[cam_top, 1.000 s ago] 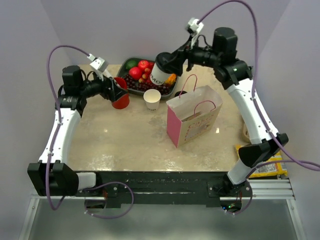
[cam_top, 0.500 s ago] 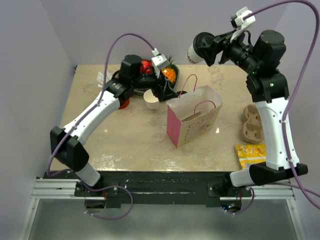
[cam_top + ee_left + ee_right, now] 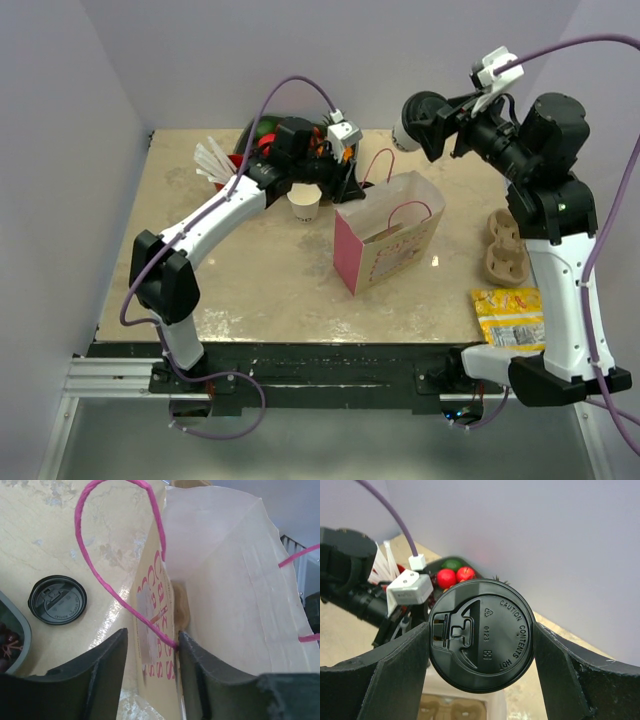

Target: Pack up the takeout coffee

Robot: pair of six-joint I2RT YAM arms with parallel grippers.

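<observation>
- coffee: up in the air, upper right of the top view. It's beyond the bag and not inside yet.
- right gripper: clamped on the coffee's sides, lid facing the wrist cam. Looks like a carry grip for lowering it in.
- left gripper: jaws apart, straddling the bag's top edge by the pink handle, no pinch. My guess is it's there to steady the mouth.
- bag: standing mid-frame, mouth open.
- loose lid: flat on the table, left in the left wrist view.
</observation>
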